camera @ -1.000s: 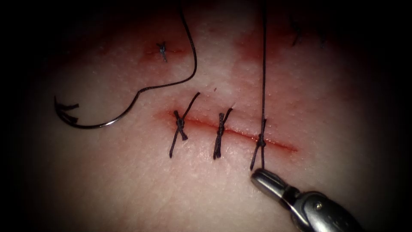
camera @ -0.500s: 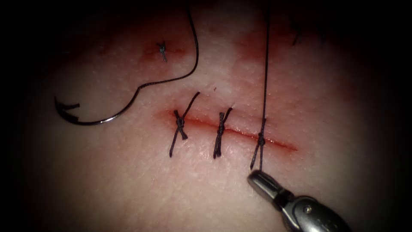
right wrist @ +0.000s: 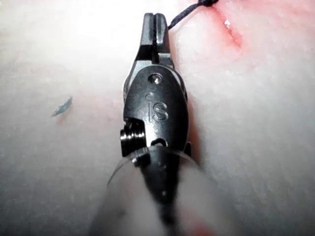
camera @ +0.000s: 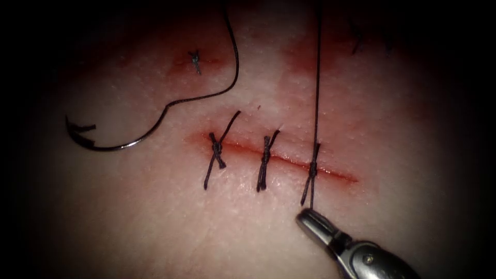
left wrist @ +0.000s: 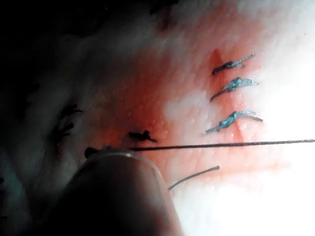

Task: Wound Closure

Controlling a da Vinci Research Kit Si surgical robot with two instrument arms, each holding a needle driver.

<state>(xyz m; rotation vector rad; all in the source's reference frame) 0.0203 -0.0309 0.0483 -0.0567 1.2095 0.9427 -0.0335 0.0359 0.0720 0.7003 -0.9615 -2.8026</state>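
The right arm's silver gripper (camera: 306, 217) sits just below the rightmost of three dark knotted stitches (camera: 313, 168) on the red cut (camera: 289, 161) in the pale pink pork tissue (camera: 155, 217), its jaws pressed together on the dark thread (camera: 316, 93), which runs taut from the jaw tip straight up through that stitch. The thin curved steel needle (camera: 111, 147) lies loose on the tissue surface well to the left of the cut, held by no tool and not in the tissue, its trailing thread looping upward. The left arm's gripper state cannot be told.
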